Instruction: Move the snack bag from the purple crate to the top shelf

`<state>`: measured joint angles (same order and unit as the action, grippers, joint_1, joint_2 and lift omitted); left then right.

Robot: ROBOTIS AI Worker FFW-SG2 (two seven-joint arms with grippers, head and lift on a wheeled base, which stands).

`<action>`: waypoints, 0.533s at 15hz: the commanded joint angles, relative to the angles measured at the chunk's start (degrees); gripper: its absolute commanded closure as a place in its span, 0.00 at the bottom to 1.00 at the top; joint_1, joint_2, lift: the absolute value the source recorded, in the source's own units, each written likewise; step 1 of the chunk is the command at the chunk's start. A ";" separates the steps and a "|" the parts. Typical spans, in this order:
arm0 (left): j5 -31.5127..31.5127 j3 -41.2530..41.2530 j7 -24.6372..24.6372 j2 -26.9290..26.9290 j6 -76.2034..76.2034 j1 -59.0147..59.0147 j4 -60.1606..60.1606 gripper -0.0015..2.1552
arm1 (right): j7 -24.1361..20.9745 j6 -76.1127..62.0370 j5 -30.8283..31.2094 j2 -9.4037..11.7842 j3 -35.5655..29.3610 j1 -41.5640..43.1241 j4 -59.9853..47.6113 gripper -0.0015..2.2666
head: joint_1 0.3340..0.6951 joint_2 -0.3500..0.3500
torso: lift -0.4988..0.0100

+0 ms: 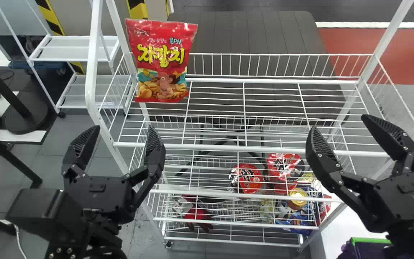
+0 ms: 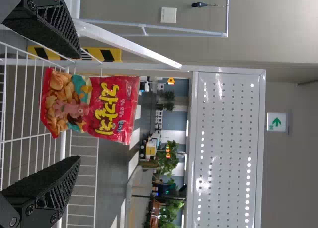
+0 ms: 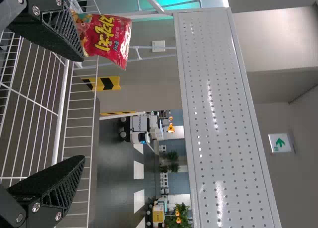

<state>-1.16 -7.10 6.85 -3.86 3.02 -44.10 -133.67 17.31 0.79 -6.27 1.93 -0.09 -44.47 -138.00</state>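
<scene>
At the left end of the top shelf (image 1: 264, 148), towards its back, the snack bag (image 1: 162, 77) stands upright, so I judge the placing done. My left gripper (image 1: 122, 128) and right gripper (image 1: 340, 122) are in front, fingers parted, nothing between them; the next move calls only for drawing clear without nudging it. Bold yellow lettering (image 1: 161, 55) crosses its red front; a wall sign (image 2: 277, 122) bears a green arrow.
</scene>
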 commanded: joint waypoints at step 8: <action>0.19 -0.20 0.01 0.08 0.35 -0.02 0.16 0.04 | 0.00 -1.53 -0.23 0.09 0.00 -0.27 0.19 0.05 | 1.00 0.56 | 0.83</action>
<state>-0.97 -7.24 6.85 -3.84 3.23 -44.06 -133.41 17.31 -0.57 -6.40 1.95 -0.09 -44.68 -137.81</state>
